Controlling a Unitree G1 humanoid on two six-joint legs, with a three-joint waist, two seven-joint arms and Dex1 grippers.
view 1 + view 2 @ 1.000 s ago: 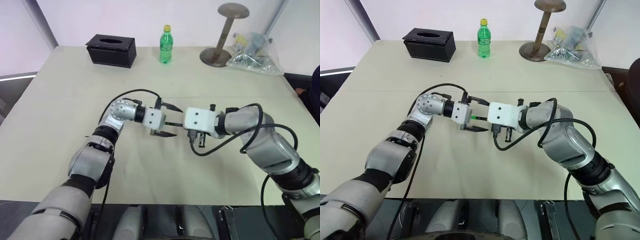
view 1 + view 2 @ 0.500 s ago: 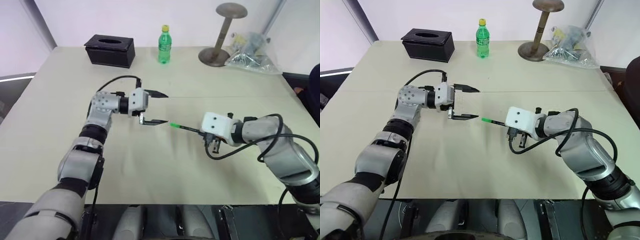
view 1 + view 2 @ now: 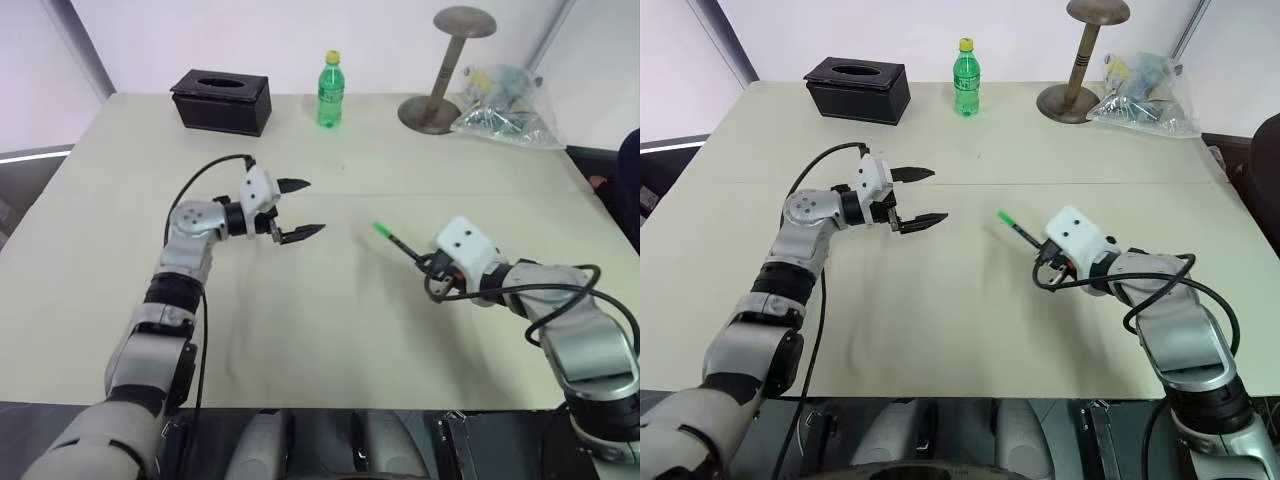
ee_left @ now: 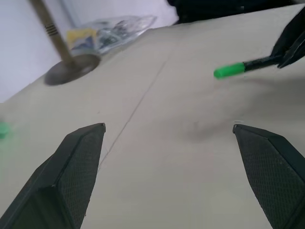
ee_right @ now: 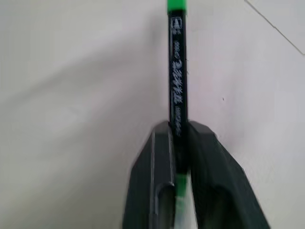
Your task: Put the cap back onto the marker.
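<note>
Left eye view: both arms have drawn apart since a second ago, when the two grippers met over the table's middle. The left gripper [image 3: 300, 209] now sits well left of centre, fingers spread wide, nothing between them. The right gripper [image 3: 428, 262] has swung out to the right, clamped on the marker [image 3: 400, 244], which sticks up and away from it over the table [image 3: 320, 330]. The green cap [image 3: 381, 229] sits on the marker's far end; the left fingers were open around that end before and have drawn away.

Containers: black tissue box [image 3: 222, 100] at the far left edge, slot on top, contents not visible. Green bottle [image 3: 332, 90] with yellow lid beside it, upright. Clear plastic bag [image 3: 505, 112] of mixed items at the far right, beside a round-based stand [image 3: 440, 75].

Nothing lies between the grippers.
</note>
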